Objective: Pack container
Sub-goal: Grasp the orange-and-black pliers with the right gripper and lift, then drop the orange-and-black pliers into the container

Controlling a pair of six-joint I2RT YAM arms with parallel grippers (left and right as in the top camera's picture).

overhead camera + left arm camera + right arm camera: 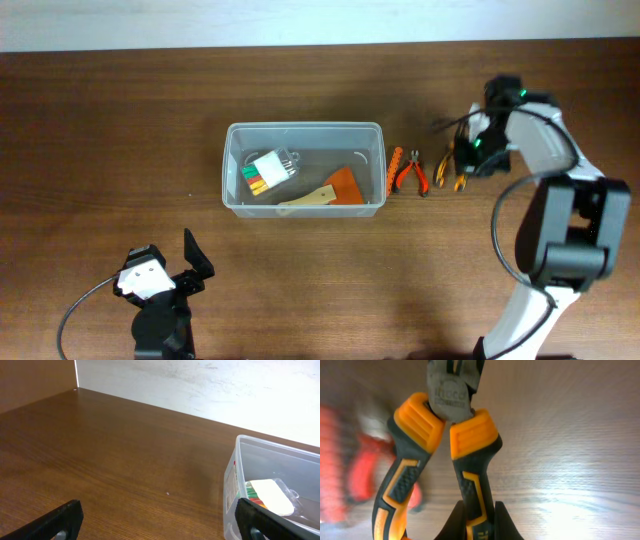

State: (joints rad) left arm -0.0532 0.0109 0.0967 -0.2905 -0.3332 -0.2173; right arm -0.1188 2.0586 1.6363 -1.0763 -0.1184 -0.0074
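Clear plastic container (302,127): near the middle of the brown table (100,150), open top facing up.
Long axis: runs 9 o'clock to 3 o'clock in the overhead view, with the short walls at those two ends.
Inside: a clear pack of coloured markers (268,172) in the 9 o'clock half. A scraper (325,192) with an orange blade and a pale wooden handle lies along the 6 o'clock wall.
Outside, at its 3 o'clock: a slim orange tool (396,165), too small to name, just beside the wall. Next to it are red pliers (411,173), then orange-and-black pliers (447,168).
Right gripper (468,160): over the orange-and-black pliers. In the right wrist view its dark fingers (506,527) press either side of one handle.
Left gripper (170,262): at the container's 7 o'clock, well apart from it, with its fingers (65,519) spread wide over bare wood.
Cut off: the left wrist view shows only one rounded corner of the container, and the rest runs off at 3 o'clock. In the right wrist view the pliers' head is cropped at 12 o'clock and the handle ends at 6 o'clock.
Hard to make out: the red pliers are a blur at 9 o'clock in the right wrist view. From overhead the right arm hides part of the orange-and-black pliers.
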